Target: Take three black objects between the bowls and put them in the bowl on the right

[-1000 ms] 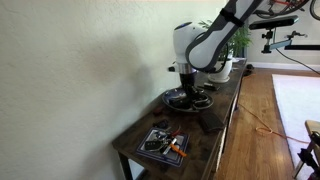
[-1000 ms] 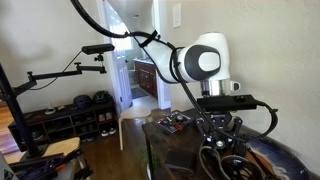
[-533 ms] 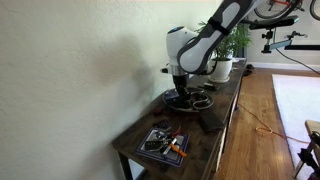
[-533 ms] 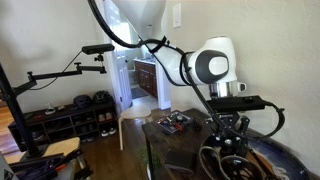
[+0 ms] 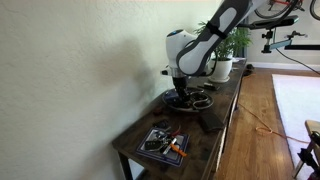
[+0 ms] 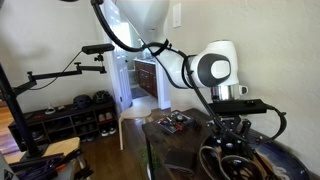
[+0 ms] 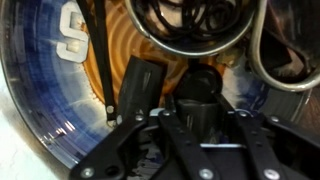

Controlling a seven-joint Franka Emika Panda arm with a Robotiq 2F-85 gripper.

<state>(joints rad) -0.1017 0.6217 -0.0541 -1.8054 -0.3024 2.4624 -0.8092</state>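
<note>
A blue bowl [image 7: 45, 95] with an orange inside fills the wrist view. A black block [image 7: 140, 85] lies in it. My gripper [image 7: 198, 125] hangs just above the bowl, and its jaws are about half open around a second black object [image 7: 197, 95]. In both exterior views the gripper [image 5: 181, 90] [image 6: 230, 148] points straight down over the dark bowl [image 5: 176, 101] [image 6: 268, 160] on the long table. The objects between the bowls are too small to make out there.
A black coiled cable [image 7: 190, 22] and a pale ring lie at the bowl's far side. A second round dish [image 5: 203, 102] sits inside the bowl. A tray with tools [image 5: 163, 143] stands at the table's near end. A potted plant [image 5: 238, 45] stands behind.
The arm has shifted slightly over the bowl, then held nearly still for the last half second.
</note>
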